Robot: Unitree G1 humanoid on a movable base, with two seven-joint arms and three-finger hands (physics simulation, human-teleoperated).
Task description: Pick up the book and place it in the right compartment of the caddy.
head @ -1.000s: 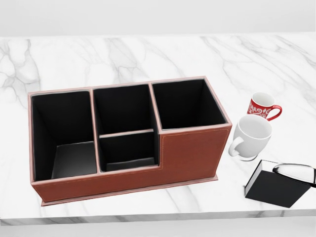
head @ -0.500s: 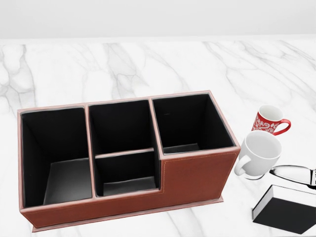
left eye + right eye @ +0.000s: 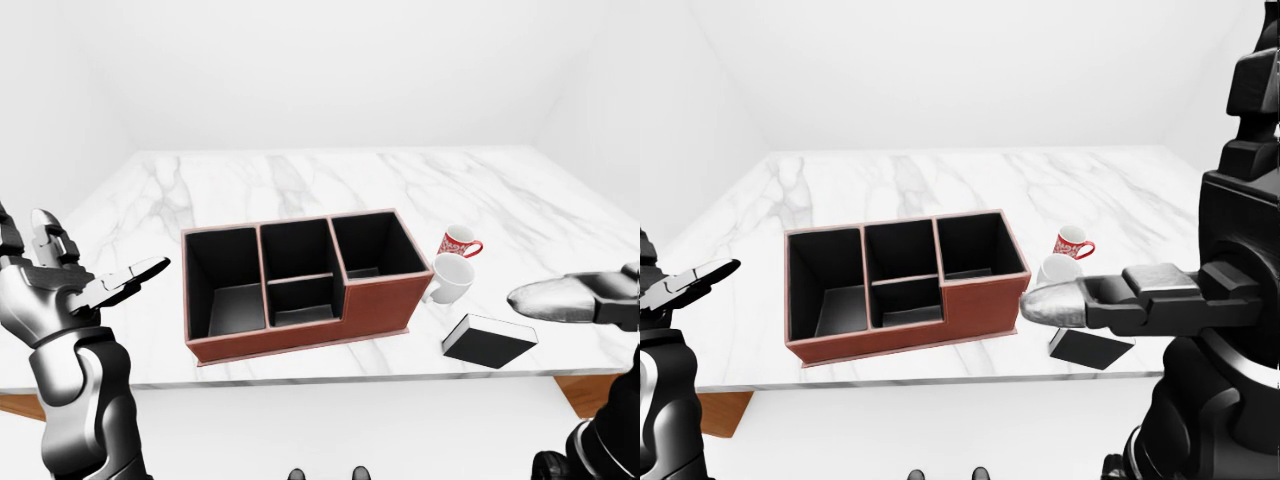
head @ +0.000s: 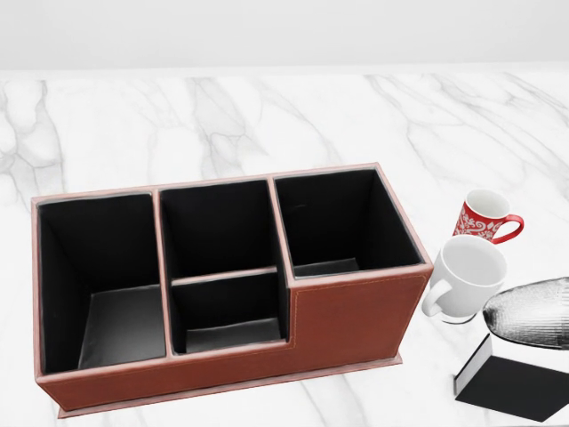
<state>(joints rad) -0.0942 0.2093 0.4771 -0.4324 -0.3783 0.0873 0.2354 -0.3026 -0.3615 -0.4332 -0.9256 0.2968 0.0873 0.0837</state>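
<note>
The black book point(image 4: 520, 384) stands upright on the marble table point(image 4: 267, 116) at the head view's lower right, just right of the brown caddy point(image 4: 356, 320). The caddy's right compartment point(image 4: 342, 222) holds nothing. My right hand point(image 3: 530, 297) hovers open above the book; its silver fingers point(image 4: 533, 313) stretch leftward and cover the book's upper edge without closing on it. My left hand point(image 3: 120, 285) is raised at the left of the left-eye view, open, apart from the caddy and holding nothing.
A white mug point(image 4: 467, 276) stands between the caddy and the book, close to my right hand. A red patterned mug point(image 4: 484, 216) stands just above it in the head view. The table's near edge point(image 3: 330, 378) runs just below the caddy and the book.
The camera first shifted, bringing the caddy lower and larger in the head view, then held still. My right hand has since slid in from the right over the book.
</note>
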